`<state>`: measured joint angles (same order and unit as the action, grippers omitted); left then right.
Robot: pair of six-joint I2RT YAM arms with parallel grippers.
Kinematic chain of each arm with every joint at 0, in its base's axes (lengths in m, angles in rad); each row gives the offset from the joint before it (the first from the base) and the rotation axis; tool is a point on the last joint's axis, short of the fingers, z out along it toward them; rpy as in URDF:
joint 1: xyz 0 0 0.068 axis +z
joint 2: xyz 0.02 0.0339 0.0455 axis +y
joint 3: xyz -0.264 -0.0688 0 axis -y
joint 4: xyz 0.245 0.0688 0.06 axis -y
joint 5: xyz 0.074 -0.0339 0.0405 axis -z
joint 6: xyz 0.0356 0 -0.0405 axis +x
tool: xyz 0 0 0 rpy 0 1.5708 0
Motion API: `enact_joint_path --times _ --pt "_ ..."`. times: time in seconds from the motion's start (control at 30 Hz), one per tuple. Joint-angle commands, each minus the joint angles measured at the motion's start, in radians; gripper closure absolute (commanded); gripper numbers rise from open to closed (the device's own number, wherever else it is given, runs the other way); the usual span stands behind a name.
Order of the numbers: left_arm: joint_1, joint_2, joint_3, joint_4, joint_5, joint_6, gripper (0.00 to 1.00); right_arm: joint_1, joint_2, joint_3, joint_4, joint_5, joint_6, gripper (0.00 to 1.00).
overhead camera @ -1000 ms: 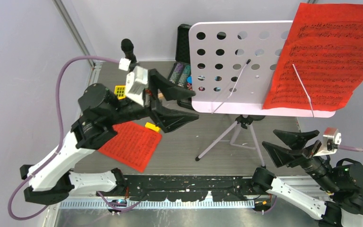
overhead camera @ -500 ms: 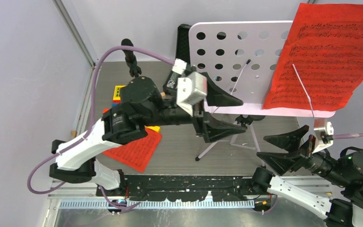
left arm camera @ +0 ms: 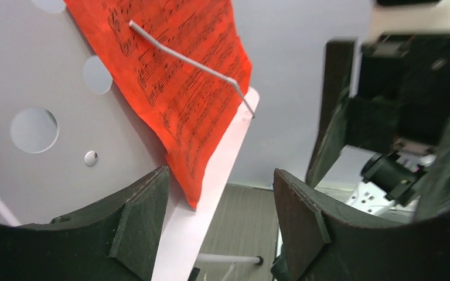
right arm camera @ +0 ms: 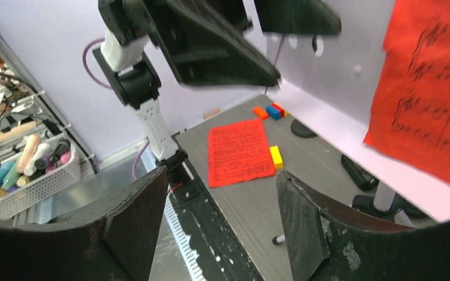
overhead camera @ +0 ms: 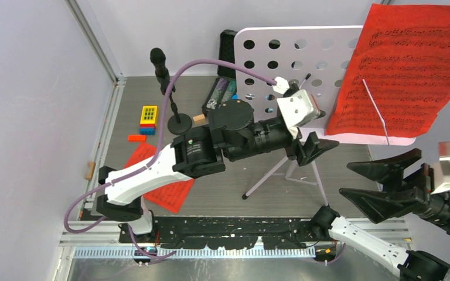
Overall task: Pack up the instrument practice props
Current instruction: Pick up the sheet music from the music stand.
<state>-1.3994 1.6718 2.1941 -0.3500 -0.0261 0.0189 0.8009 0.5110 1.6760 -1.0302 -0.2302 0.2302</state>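
Note:
The white hole-punched music rack stands on silver tripod legs, with a red sheet-music page under its wire holder. My left gripper is open at the rack's lower lip. In the left wrist view that lip and the page's corner lie between the jaws of the left gripper, ungripped. A second red page lies on the table, partly under the left arm. One black microphone stands on its round base. My right gripper hangs open and empty at the right.
A black case of poker chips sits behind the rack. Yellow and blue toy blocks and a small red block lie at the left; another yellow block is beside the flat page. A white bin of assorted items stands off the table.
My left arm has swung right, from above the flat red page to the rack's lower lip. The right gripper has risen. Both stayed open.

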Motion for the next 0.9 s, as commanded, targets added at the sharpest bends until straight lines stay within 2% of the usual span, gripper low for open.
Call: enact_joint_path --times 0.0,0.23,0.43,0.63,0.77,0.87 --pt "-0.002 0.018 0.042 0.033 -0.097 0.045 0.32 -0.033 0.089 0.157 -0.065 0.031 -0.024 0.27" --pt "-0.001 0.039 0.016 0.081 -0.155 0.033 0.32 -0.050 0.211 0.320 -0.070 0.154 -0.015 0.30" --pt "-0.002 0.005 -0.071 0.159 -0.190 0.006 0.32 -0.053 0.298 0.481 -0.131 0.207 -0.039 0.32" --pt "-0.002 0.001 -0.125 0.238 -0.193 -0.013 0.32 -0.052 0.306 0.465 -0.140 0.542 -0.102 0.33" --pt "-0.002 0.022 -0.109 0.263 -0.170 -0.040 0.32 -0.052 0.305 0.439 -0.124 0.652 -0.131 0.34" --pt "-0.001 0.030 -0.110 0.278 -0.184 -0.040 0.32 -0.052 0.303 0.422 -0.108 0.673 -0.141 0.34"
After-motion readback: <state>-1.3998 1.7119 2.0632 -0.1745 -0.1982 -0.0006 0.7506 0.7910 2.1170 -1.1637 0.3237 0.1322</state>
